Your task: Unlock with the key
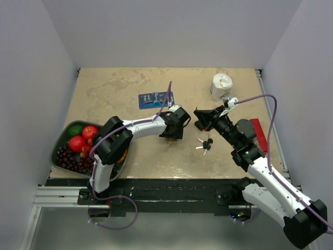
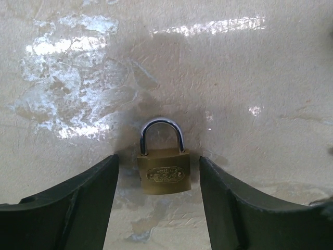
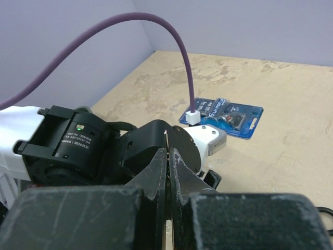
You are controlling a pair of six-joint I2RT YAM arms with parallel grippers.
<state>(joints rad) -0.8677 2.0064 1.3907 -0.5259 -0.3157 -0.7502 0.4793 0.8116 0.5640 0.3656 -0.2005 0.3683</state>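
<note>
A small brass padlock (image 2: 163, 174) with a silver shackle lies flat on the beige table. My left gripper (image 2: 158, 161) is open and low over it, one finger on each side and neither touching; in the top view this gripper (image 1: 173, 133) is at the table's middle. The key bunch (image 1: 204, 144), short silver keys with black heads, lies loose on the table in front of my right gripper (image 1: 197, 119). My right gripper (image 3: 169, 148) is shut, with a thin silver sliver (image 3: 165, 133) sticking out between its tips, aimed at the left wrist. No black padlock shows.
A blue blister pack (image 1: 155, 99) lies behind the left gripper and also shows in the right wrist view (image 3: 223, 115). A white paper roll (image 1: 221, 86) stands at the back right. A dark tray (image 1: 56, 151) of fruit sits at the left edge. A red object (image 1: 258, 133) lies by the right arm.
</note>
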